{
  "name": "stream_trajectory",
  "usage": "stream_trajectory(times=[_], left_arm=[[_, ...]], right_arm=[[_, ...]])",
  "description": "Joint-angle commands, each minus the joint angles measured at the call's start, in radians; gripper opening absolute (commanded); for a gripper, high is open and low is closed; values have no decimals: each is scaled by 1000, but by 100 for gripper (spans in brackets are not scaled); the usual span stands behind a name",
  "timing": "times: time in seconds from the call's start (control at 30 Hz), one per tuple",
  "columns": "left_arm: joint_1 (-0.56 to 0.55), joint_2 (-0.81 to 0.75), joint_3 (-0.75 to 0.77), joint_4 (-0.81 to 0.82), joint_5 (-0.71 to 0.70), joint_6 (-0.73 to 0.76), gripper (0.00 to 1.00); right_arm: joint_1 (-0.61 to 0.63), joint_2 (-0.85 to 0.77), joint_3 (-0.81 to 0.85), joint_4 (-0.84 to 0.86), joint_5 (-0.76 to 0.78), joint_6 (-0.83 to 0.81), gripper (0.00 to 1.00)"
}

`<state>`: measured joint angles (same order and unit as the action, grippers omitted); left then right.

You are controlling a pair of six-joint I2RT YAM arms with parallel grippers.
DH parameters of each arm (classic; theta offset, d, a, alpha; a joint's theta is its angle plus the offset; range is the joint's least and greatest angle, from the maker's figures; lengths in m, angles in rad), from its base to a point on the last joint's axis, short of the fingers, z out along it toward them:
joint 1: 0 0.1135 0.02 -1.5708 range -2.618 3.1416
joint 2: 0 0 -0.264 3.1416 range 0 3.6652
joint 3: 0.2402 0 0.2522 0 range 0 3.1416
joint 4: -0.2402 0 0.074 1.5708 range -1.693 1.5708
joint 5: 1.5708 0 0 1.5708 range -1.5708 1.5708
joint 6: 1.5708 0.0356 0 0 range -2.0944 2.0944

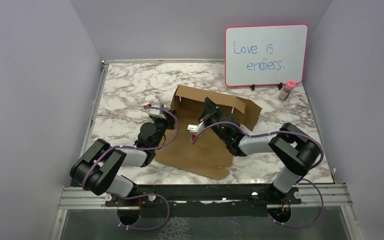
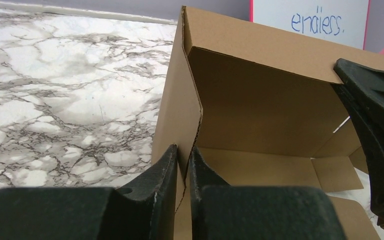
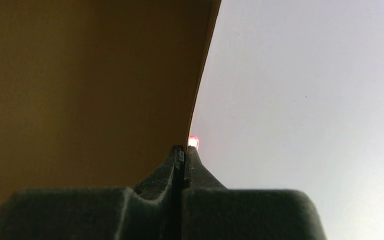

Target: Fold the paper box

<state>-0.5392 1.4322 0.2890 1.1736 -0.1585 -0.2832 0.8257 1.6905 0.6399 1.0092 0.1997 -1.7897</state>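
Paper box (image 1: 200, 152) sits mid-counter (image 1: 125, 85), btwn the two arms and partly formed. Back wall and left side wall stand up. Right side panel leans outward, and the front panel w/ its flap lies flat toward me.

Left end effector (image 2: 184, 156) is pinching the left side wall at its front edge, one finger (image 2: 155, 175) outside the wall, the other inside. That wall stands roughly upright, w/ a crease running down it.

Right end effector (image 3: 185, 150) has its fingers pressed together, no gap I can see. Its tips sit right at the edge of a brown panel that fills the left half of the right wrist cam. I can't tell if any cardboard is caught btwn them. From the top cam it's inside the box, close to the back wall.

Pink-framed whiteboard (image 1: 266, 55) stands at the far right of the counter, behind the box and apart from it. A pink-capped bottle (image 1: 286, 91) is just beside the board's right foot.
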Motion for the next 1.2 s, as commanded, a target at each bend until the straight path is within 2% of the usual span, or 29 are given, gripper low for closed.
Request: stream_trajectory(times=[0.0, 0.2, 0.37, 0.57, 0.67, 0.77, 0.97, 1.17], left_arm=[[-18, -20, -33, -39, 22, -31, 16], [-14, -71, -45, -66, -7, 22, 27], [-3, -104, -57, -73, -9, 31, 43], [12, -239, -47, -156, -8, 66, 58], [24, -323, -29, -212, 2, 46, 70], [35, -390, -12, -244, 13, 39, 75], [166, -443, 11, -250, 69, -35, 78], [278, -371, -34, -168, 105, -71, 77]], right_arm=[[18, -1, -13, -14, -36, -53, 1], [19, -29, -6, -73, -37, -63, 1], [19, -40, -6, -96, -34, -65, 1], [19, -45, -6, -112, -31, -61, 1], [18, -49, -1, -126, -29, -54, 1], [19, -49, 0, -129, -32, -53, 1], [18, -47, 5, -134, -38, -51, 1], [18, -46, 7, -135, -43, -47, 1]])
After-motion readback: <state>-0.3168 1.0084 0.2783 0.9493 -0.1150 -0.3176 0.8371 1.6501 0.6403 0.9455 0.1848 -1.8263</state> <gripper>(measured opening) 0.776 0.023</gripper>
